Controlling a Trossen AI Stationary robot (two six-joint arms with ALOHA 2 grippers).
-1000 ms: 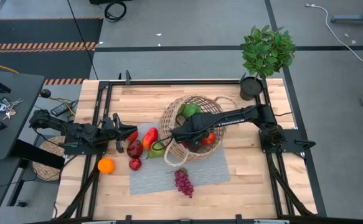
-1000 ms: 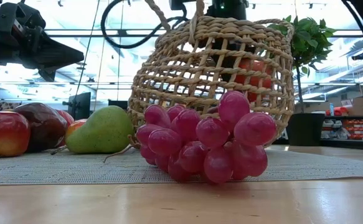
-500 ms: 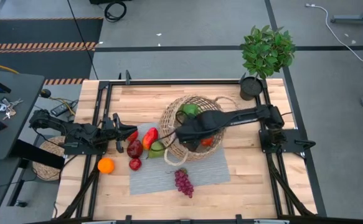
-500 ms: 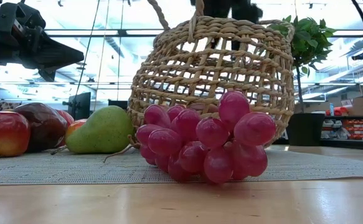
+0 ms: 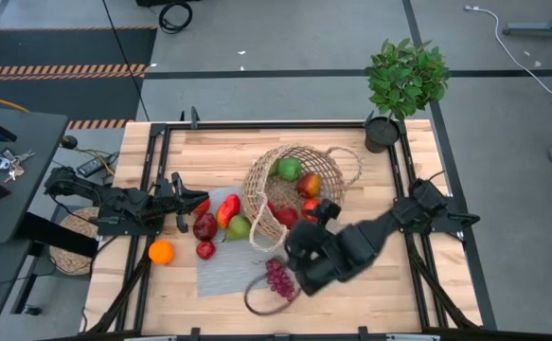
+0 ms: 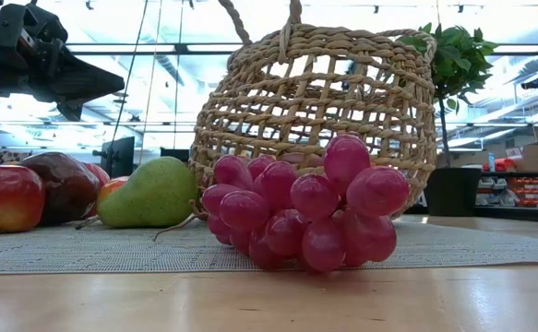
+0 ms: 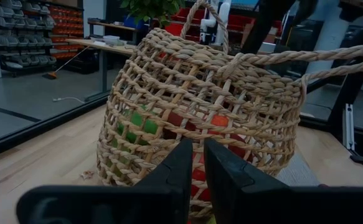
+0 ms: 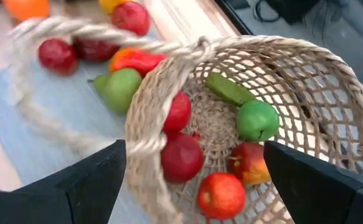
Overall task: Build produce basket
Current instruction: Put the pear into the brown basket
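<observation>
The basket (image 5: 294,194) stands upright partly on the grey mat (image 5: 228,270) at mid-bench, mouth facing up. It holds a green apple (image 5: 289,170), a dark green piece, and several red fruits.

The right hand (image 5: 306,270) hangs above the purple grapes (image 5: 277,277), just near-side of the basket. Its fingers stand wide and hold nothing.

The left hand (image 5: 183,214) waits with fingers pressed together and empty. Off its fingertips lie a dark red apple (image 5: 204,226), a red and yellow pepper (image 5: 228,209), and a pear (image 5: 239,227). An orange (image 5: 161,251) and a small red apple (image 5: 205,249) sit nearer the bench's front edge.

The grapes lie directly beneath the right hand, long axis running toward the front edge. The right hand is the nearer one.

Change from one second earlier: the right hand was inside the basket over a red fruit; it has since withdrawn, empty, to above the grapes.
</observation>
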